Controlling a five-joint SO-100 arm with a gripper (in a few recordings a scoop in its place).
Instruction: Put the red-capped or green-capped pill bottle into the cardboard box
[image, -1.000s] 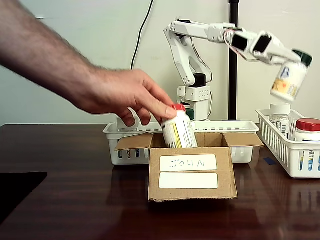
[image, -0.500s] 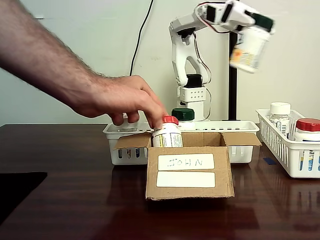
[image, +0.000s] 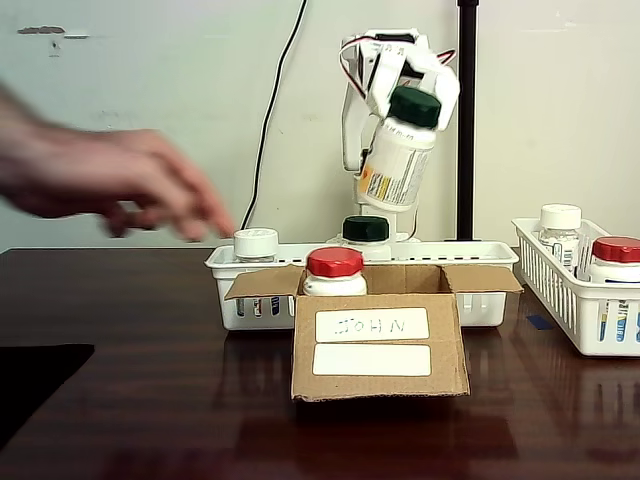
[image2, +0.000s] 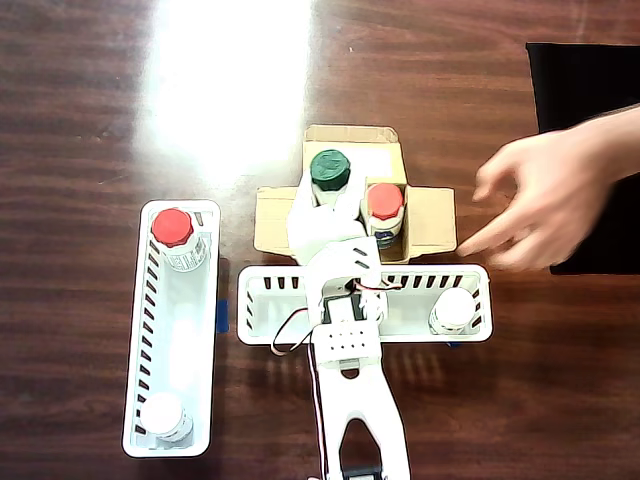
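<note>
My gripper (image: 418, 92) is shut on the green-capped pill bottle (image: 396, 162), which hangs tilted in the air above the back of the cardboard box (image: 380, 345). From overhead the bottle's green cap (image2: 329, 168) lies over the open cardboard box (image2: 432, 215), with the gripper (image2: 322, 205) just behind it. A red-capped bottle (image: 335, 270) stands upright inside the box, to the left of the held one in the fixed view. Its red cap (image2: 385, 200) sits beside the green cap in the overhead view.
A person's blurred hand (image: 120, 190) hovers left of the box, also seen as a hand (image2: 540, 200) overhead. Behind the box, a white basket (image: 480, 255) holds a white-capped bottle (image: 256, 243) and a green-capped one (image: 366, 229). Another basket (image: 570, 300) holds more bottles.
The arm swung left with the green-capped bottle, from over the right basket to above the box. The hand let go of the red-capped bottle in the box and drew back left.
</note>
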